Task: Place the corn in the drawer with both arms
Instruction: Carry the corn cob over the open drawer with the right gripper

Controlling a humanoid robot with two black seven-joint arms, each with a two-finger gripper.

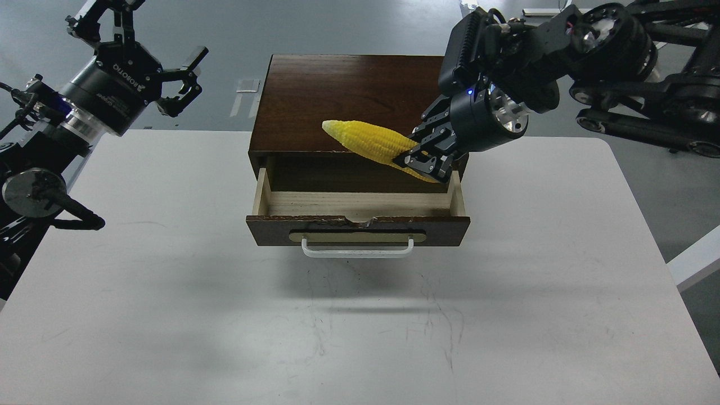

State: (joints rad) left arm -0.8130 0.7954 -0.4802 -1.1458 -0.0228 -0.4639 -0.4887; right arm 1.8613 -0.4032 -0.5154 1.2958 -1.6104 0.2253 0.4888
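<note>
Overhead, the drawer (358, 209) stood pulled out from its dark-brown cabinet (349, 101), which sat at the far edge of the worktop (506, 270), about midway along it. Pale wood interior showed, nothing visible inside. The drawer front carried a white bar handle (358, 250) on a beige oval plate; top edge of the front chipped near the middle.

The corn (371, 142) was off the worktop, held in the air above the cabinet's front edge and the open drawer's right rear part. It lay tilted, pointed tip toward the far left, thick end lower right.

Right gripper (423, 159) came in from the far right corner, jaws closed around the corn's thick end.

Left gripper (154, 62) hung beyond the worktop's far left corner, well apart from cabinet and corn. Jaws spread wide, holding nothing.
</note>
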